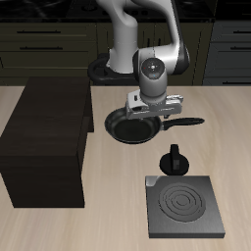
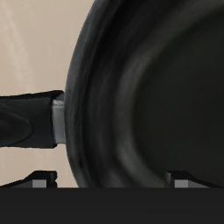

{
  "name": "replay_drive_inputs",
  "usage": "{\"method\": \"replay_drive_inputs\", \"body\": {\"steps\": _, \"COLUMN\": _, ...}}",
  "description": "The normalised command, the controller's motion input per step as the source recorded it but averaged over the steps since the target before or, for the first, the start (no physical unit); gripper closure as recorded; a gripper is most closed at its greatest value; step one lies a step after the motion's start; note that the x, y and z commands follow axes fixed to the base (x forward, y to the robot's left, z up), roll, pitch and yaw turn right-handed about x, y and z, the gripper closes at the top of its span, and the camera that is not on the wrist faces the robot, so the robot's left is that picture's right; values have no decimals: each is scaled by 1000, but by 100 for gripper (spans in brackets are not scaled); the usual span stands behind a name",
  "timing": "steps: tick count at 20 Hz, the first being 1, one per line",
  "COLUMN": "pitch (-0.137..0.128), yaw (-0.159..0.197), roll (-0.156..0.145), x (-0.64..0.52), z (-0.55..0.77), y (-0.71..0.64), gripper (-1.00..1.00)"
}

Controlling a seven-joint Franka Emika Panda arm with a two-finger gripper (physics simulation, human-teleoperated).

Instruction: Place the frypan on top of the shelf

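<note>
The round black frypan [image 1: 131, 126] lies on the table beside the shelf, its long handle [image 1: 186, 124] pointing away from the shelf. In the wrist view the frypan [image 2: 149, 96] fills most of the frame, with its handle [image 2: 26, 122] joining the rim. My gripper [image 1: 147, 110] hovers close over the pan's rim on the handle side. Its fingertips [image 2: 39, 180] stand wide apart and hold nothing; the gripper [image 2: 112, 180] is open. The shelf [image 1: 49, 137] is a large dark wooden box with a flat top, right beside the pan.
A square dark stove plate [image 1: 183, 206] with concentric rings lies near the table's front edge. A small black knob [image 1: 174, 160] stands between it and the pan. Dark kitchen cupboards [image 1: 49, 39] run behind the table.
</note>
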Motion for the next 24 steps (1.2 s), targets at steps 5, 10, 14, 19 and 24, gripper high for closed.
{"method": "replay_drive_inputs", "body": {"steps": 5, "pitch": 63, "yaw": -32, "roll": 28, "x": 75, "z": -256, "y": -46, "gripper": -100}}
{"method": "replay_drive_inputs", "body": {"steps": 10, "pitch": 14, "yaw": -22, "roll": -5, "x": 45, "z": -105, "y": -78, "gripper": 100}}
{"method": "replay_drive_inputs", "body": {"steps": 14, "pitch": -9, "yaw": 0, "roll": 3, "x": 6, "z": 42, "y": 3, "gripper": 100}}
{"method": "replay_drive_inputs", "body": {"steps": 19, "pitch": -21, "yaw": 3, "roll": 18, "x": -30, "z": 120, "y": 37, "gripper": 100}}
{"method": "replay_drive_inputs", "body": {"steps": 24, "pitch": -26, "yaw": 16, "roll": 18, "x": -12, "z": 178, "y": 67, "gripper": 100}}
